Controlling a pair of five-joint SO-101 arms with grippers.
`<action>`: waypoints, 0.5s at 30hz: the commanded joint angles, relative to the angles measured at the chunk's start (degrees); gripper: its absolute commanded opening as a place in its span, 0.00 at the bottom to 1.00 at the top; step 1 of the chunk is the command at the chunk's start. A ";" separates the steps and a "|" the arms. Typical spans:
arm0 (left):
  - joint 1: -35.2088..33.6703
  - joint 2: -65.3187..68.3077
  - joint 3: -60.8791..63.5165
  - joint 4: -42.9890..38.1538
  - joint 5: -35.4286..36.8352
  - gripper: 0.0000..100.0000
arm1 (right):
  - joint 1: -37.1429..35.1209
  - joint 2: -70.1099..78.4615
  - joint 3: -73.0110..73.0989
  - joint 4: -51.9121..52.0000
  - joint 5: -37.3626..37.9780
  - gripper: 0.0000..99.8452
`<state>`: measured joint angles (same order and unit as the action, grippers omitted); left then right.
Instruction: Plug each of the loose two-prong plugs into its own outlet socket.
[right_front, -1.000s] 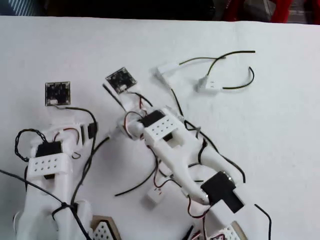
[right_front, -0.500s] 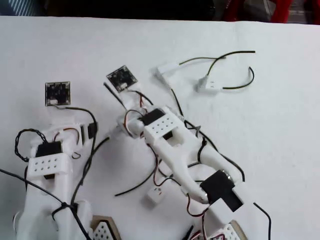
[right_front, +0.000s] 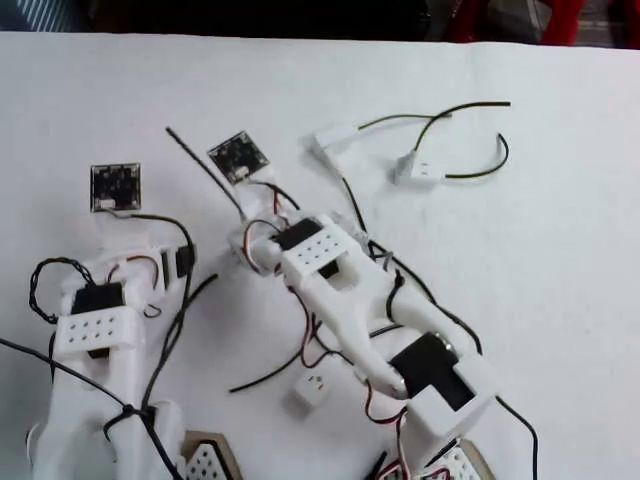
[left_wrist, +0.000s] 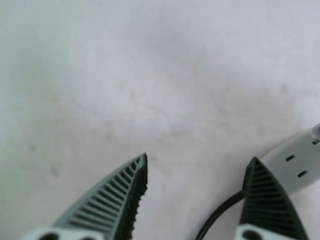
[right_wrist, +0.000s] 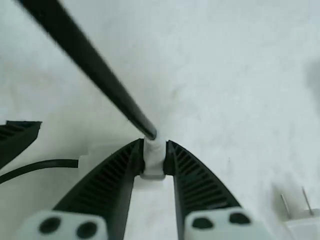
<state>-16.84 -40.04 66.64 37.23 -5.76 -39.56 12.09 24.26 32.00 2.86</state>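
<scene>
My right gripper (right_wrist: 154, 150) is shut on a small white plug (right_wrist: 152, 159), low over the table. The plug's stiff black cable (right_front: 200, 170) slants away up and to the left. In the high view this gripper (right_front: 243, 248) sits mid-table, just below a black square board (right_front: 241, 157). My left gripper (left_wrist: 195, 172) stands open just above the table, close to the right gripper's left side. A white outlet socket (left_wrist: 299, 159) with two slots lies just outside one fingertip (left_wrist: 260, 192). Another loose two-prong plug (right_wrist: 296, 212) lies beside the right gripper.
A second black board (right_front: 116, 186) lies at far left. A white plug (right_front: 333, 141) and a white connector (right_front: 415, 169) on black cables rest at the back right. A white socket cube (right_front: 310, 388) sits near the front, beside the right arm. Loose wires trail around both arms.
The right arm has shifted left and turned. The held plug's black cable has swung up and to the left. The white socket cube near the front now lies clear of the arm.
</scene>
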 joint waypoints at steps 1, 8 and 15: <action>-1.45 -1.89 -0.35 -1.14 0.35 0.30 | -0.66 1.01 0.97 0.04 -0.09 0.02; -1.89 -1.98 -0.35 -1.14 0.44 0.30 | -0.04 -2.95 1.23 0.04 -0.53 0.02; -1.80 -2.15 -0.62 -1.14 0.70 0.30 | -0.48 -10.68 4.75 -0.22 -0.70 0.02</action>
<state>-18.42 -40.04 66.64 37.23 -5.76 -39.56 5.76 27.60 31.91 2.86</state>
